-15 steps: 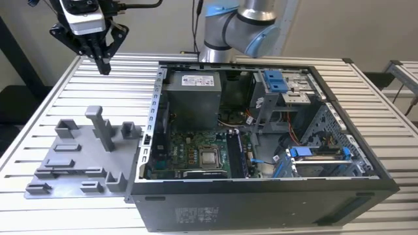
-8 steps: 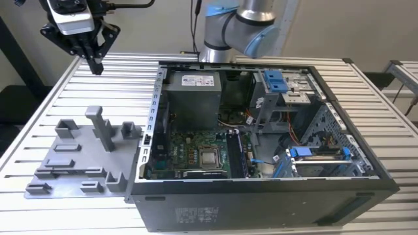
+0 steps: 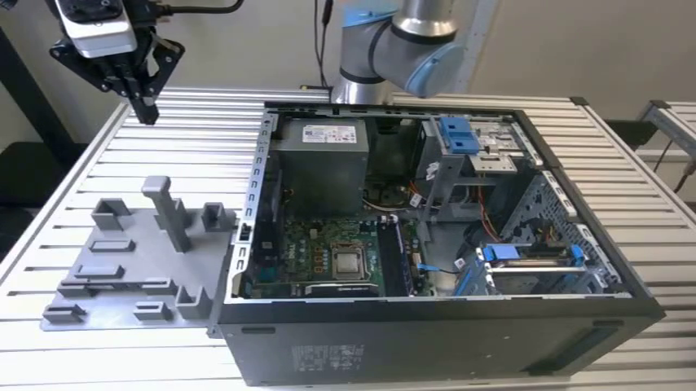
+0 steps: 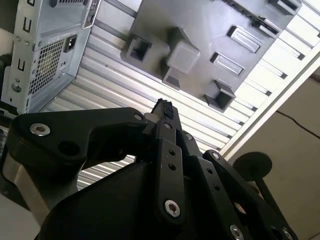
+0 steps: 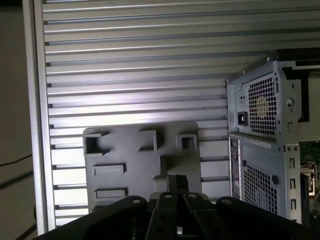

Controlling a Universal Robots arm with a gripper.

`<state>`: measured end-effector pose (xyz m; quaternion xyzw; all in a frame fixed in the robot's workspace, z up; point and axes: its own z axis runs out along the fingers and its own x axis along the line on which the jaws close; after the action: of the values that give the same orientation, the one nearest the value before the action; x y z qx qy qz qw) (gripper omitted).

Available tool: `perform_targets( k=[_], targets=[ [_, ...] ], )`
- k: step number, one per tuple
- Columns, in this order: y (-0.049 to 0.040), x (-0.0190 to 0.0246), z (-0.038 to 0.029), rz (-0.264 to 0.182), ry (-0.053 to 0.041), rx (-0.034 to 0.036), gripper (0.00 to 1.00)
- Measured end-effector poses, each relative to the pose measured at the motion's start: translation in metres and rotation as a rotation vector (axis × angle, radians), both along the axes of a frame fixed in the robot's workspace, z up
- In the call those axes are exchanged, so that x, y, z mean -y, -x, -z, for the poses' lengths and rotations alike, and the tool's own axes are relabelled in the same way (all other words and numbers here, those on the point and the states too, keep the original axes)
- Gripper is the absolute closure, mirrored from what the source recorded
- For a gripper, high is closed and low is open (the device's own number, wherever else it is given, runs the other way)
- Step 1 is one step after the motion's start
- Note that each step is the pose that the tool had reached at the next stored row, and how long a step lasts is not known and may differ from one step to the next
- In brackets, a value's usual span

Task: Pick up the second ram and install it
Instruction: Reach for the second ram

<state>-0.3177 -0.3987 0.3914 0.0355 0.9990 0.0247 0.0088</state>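
Nearest in the exterior view: open computer case (image 3: 435,350) on the slatted worktop (image 3: 65,358), side panel off. Just beside it, at its 9 o'clock in that view: grey fixture plate (image 3: 130,269), flat on the slats, studded with upright blocks. Inside the case, at the processor socket's (image 3: 350,262) 3 o'clock: long dark bluish strips on edge in the motherboard (image 3: 315,244), seemingly the second ram (image 3: 397,257) seated there; cannot tell it from its neighbour. Farther back, at the plate's 12 o'clock: end effector (image 3: 146,114) hanging well above the worktop, pointing down, fingers pressed together, well apart from plate and case. Looks down on that same plate in both wrist views, fingertips meeting. Farthest, at the case's 12 o'clock: arm (image 3: 419,49) rising from the worktop's far edge.
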Motion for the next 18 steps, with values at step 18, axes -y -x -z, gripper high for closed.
perform_targets(
  k=[18],
  targets=[
    [0.0359,0.0,0.0009,0.0,0.0,-0.0008,0.89]
  ],
)
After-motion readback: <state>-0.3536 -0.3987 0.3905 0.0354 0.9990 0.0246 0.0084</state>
